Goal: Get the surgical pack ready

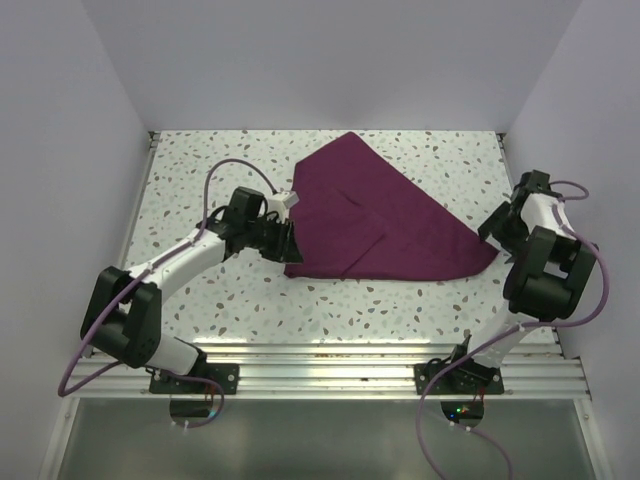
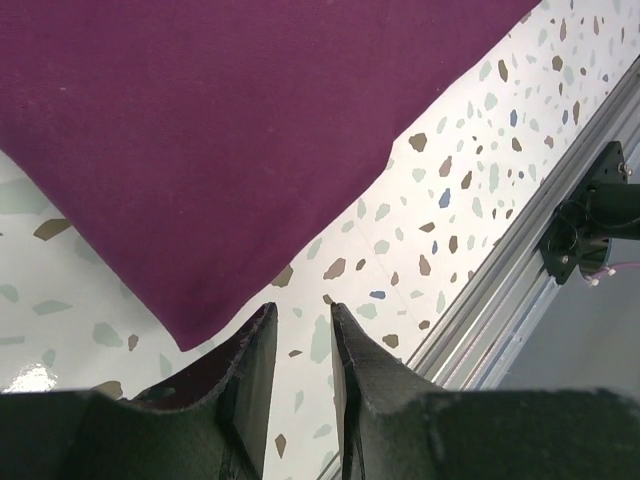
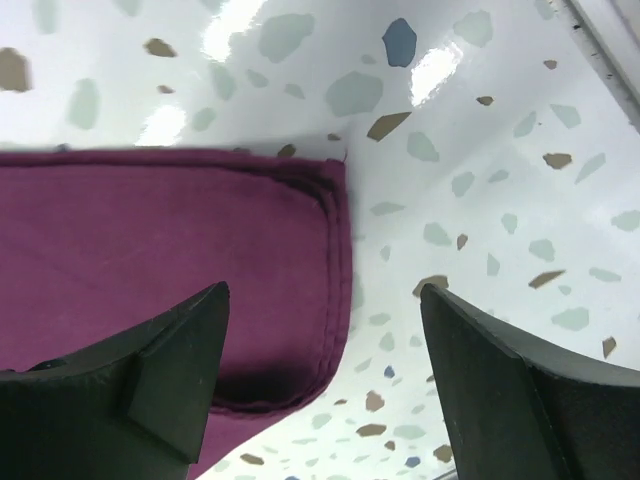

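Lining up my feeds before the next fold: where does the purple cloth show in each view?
Top external: purple cloth mid-table, between both arms.
Left wrist: fills the upper left, corner near the fingertips.
Right wrist: left half, hemmed corner between the fingers.
Shared landmark: speckled tabletop.

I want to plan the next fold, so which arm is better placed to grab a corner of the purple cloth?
Probably right. The right gripper is wide open, straddling the hemmed corner of the purple cloth. The left gripper is nearly shut, with the cloth's corner just beyond its tips.
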### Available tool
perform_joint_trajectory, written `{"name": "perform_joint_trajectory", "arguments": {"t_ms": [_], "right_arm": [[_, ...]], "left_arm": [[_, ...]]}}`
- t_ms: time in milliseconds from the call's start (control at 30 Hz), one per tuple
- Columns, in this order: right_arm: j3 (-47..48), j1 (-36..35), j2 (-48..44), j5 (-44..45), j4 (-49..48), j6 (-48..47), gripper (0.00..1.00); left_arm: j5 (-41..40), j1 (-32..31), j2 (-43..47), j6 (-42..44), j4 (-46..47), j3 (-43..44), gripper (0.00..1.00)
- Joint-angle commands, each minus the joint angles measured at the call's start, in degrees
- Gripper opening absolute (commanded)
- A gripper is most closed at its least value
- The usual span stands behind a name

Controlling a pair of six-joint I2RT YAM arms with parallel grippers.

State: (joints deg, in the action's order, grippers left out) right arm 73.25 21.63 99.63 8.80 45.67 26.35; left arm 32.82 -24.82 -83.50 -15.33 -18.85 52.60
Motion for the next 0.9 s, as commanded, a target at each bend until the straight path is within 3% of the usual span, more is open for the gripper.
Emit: {"name": "perform_joint_trajectory", "arguments": {"t_ms": [0,400,867], "right_arm": [[-2.41,1.83,3.1,-2.97,-5.66,-5.07,0.8],[-1.37,6.85,10.39,-14.23,-11.13,-11.31,0.67],[-1.89,6.94,15.59,-17.94,-12.62,-13.16,0.5]], "left_arm": [[0.93,1.09,0.98,1.71,-1.36,0.57,0.32],[1.11,2.49,-1.92,0.74,-2.42,2.95,0.32],[0.4,3.72,-2.37,1.27,-4.53,5.23,0.33]]}}
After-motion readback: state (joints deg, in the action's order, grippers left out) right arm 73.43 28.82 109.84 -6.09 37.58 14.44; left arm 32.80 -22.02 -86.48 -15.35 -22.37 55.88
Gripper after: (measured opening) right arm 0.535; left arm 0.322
